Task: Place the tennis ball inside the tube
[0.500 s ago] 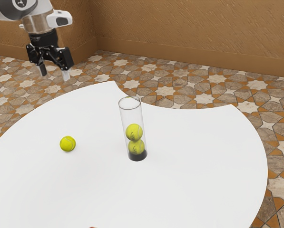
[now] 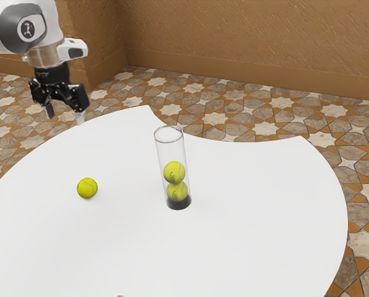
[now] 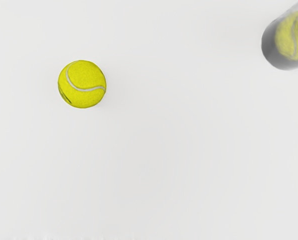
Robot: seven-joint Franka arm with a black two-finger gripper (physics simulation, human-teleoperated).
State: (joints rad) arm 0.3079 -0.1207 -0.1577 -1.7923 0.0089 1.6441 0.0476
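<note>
Black two-finger gripper (image 2: 65,117) raised, far side at the exterior view's left, jaws apart. Fuzzy yellow-green tennis ball (image 2: 87,188) loose on white curved-edge table (image 2: 258,238), nearer, exterior view's left. Clear cylindrical tube (image 2: 171,148) with dark base upright to its right, apart, two yellow-green balls (image 2: 174,172) stacked inside.

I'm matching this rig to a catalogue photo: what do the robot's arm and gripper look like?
The arm is mostly white and smoothly rounded, with a dark grey rounded panel bearing a dark round emblem on a white patch. Below come a shiny beige-grey band and a white side block with a dark face. The gripper has an angular black body and two slim fingers, one looking dark grey, the other pale.
</note>
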